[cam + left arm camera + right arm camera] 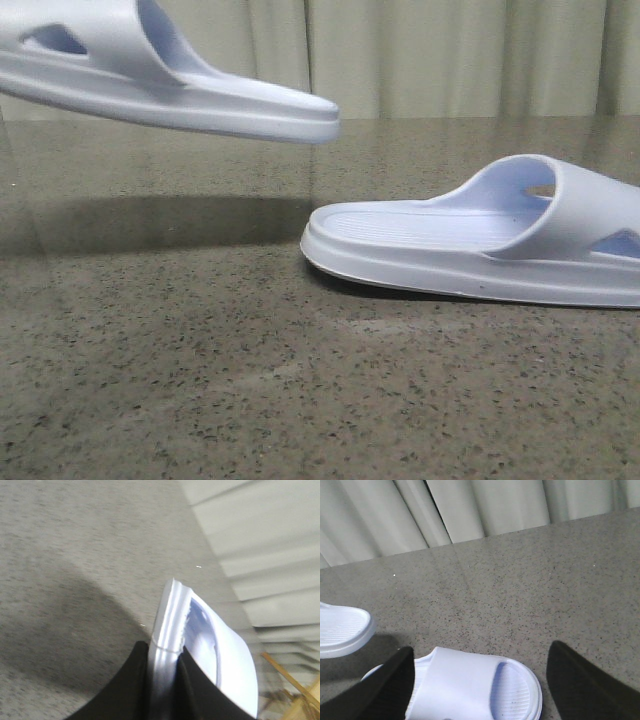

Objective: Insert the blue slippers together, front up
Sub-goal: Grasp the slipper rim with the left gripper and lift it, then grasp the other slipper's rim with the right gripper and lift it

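Note:
One pale blue slipper (170, 85) hangs in the air at the upper left of the front view, strap to the left, flat end pointing right. In the left wrist view my left gripper (165, 655) is shut on this slipper's (220, 650) sole edge. The second slipper (480, 235) lies sole-down on the table at the right, strap to the right. My right gripper (481, 649) is wide open above this slipper (470, 685), one finger on each side of it, not touching. The held slipper's end (342, 630) shows there too. Neither gripper shows in the front view.
The table (200, 380) is dark speckled stone. Pale pleated curtains (450, 55) hang behind its far edge. The held slipper casts a shadow (150, 220) on the table at the left.

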`<state>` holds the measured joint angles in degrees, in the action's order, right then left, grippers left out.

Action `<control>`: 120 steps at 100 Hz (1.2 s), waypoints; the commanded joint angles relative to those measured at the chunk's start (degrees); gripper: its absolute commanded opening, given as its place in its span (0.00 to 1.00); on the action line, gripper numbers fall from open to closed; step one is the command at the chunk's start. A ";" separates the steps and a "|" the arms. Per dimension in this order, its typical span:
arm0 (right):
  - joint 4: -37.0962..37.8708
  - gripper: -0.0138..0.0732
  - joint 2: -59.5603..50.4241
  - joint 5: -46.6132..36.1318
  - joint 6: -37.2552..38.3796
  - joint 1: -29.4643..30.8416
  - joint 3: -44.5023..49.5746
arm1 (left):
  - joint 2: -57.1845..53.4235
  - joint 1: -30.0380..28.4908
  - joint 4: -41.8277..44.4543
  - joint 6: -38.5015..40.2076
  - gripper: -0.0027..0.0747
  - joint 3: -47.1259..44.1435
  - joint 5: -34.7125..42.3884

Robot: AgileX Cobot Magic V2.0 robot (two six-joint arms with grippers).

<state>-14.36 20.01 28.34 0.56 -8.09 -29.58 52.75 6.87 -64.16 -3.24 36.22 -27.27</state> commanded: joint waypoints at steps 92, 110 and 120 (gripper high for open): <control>-0.98 0.71 28.89 -1.76 11.21 4.95 -1.86 | -8.17 -0.02 -3.17 0.11 0.06 1.53 -2.39; -3.84 0.71 32.14 -1.76 11.21 4.95 -1.86 | -8.17 -0.02 -3.17 0.11 0.06 1.53 -2.80; -5.87 0.71 34.02 -1.76 11.21 4.95 -1.86 | -8.17 -0.02 -3.17 0.11 0.06 1.53 -2.94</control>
<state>-17.81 52.81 29.59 11.96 -3.57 -29.58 44.95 6.87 -64.65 -3.24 36.03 -31.05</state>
